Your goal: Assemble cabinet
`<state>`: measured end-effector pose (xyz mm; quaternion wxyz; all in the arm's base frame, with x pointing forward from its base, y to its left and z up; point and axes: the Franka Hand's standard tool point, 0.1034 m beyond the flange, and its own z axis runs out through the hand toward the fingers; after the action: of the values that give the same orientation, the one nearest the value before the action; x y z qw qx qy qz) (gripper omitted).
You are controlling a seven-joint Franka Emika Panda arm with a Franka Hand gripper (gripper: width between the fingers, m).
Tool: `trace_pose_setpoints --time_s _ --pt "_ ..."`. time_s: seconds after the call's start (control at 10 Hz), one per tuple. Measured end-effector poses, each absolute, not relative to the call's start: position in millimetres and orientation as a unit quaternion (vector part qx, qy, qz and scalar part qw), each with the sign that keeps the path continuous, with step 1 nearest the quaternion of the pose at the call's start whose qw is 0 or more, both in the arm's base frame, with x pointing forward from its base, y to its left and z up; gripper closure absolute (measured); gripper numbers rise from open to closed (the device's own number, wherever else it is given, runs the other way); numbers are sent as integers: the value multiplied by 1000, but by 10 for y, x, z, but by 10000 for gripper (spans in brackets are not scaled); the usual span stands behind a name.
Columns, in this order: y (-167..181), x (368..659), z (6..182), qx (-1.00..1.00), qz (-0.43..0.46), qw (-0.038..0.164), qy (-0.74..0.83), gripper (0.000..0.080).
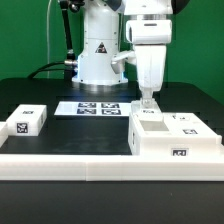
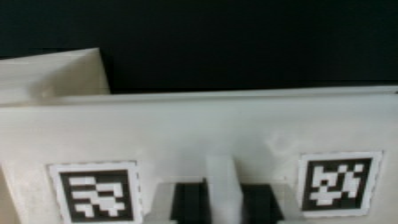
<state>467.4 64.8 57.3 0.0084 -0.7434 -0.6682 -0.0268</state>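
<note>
The cabinet (image 1: 172, 136) is a large white box with small black-and-white tags, lying on the table at the exterior view's right. My gripper (image 1: 148, 102) comes straight down onto its far left top edge. In the wrist view the cabinet (image 2: 214, 125) fills the lower part of the picture, with two tags on it. My gripper (image 2: 219, 200) has its two dark fingers (image 2: 183, 203) pressed on either side of a thin upright white wall of the cabinet. The jaws are close together with the wall filling the gap.
A small white tagged block (image 1: 27, 121) lies at the exterior view's left. The marker board (image 1: 97, 108) lies flat in front of the robot base (image 1: 98, 60). A low white rail (image 1: 90, 166) runs along the table's front edge.
</note>
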Motion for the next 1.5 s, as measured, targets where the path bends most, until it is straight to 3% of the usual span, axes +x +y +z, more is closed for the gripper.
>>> trace_pose_setpoints --time_s 0.5,0.8,1.5 --pt "618 4989 584 -728 -35 6 -685 730" --pt "595 5380 601 -725 -46 2 -687 729" --pt "591 5500 601 -724 -40 7 -688 729"
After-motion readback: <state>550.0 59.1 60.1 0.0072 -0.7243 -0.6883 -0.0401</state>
